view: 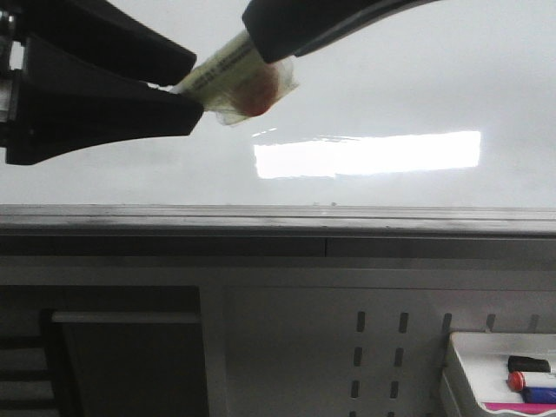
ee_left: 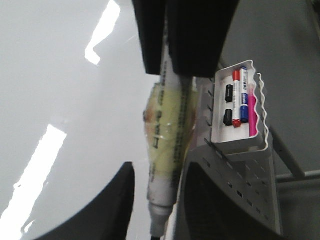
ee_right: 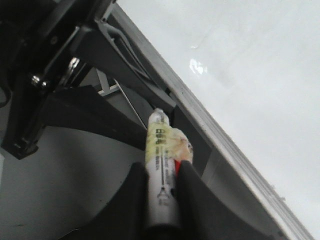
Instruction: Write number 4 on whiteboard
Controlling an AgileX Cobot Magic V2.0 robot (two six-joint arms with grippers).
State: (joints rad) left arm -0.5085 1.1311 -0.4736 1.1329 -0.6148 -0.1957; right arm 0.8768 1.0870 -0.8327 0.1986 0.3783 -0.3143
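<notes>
Large glossy white whiteboard (view: 417, 78) with grey metal lower frame edge (view: 347, 221): fills the upper half of the front view, bearing a bright rectangular light reflection (view: 367, 154); no drawn number visible on its surface in any view. White-barrelled marker wrapped in yellowish translucent tape with a red patch (view: 239, 78): held in front of the board toward 11 o'clock in the front view, lying slantwise between both arms. Left black gripper (view: 187, 87): fingers (view: 130, 113) touch the marker's lower end; whether they are clenched on it cannot be told. Right black gripper (ee_right: 163, 192): fingers (ee_right: 192, 192) clamped on either side of the marker barrel. Small white wavy-edged tray (view: 469, 352): at 5 o'clock in the front view, below the frame, hung on a grey perforated panel (view: 382, 347); holds black-, red- and blue-capped markers (ee_left: 239, 95) and a pink item (ee_left: 253, 117).
</notes>
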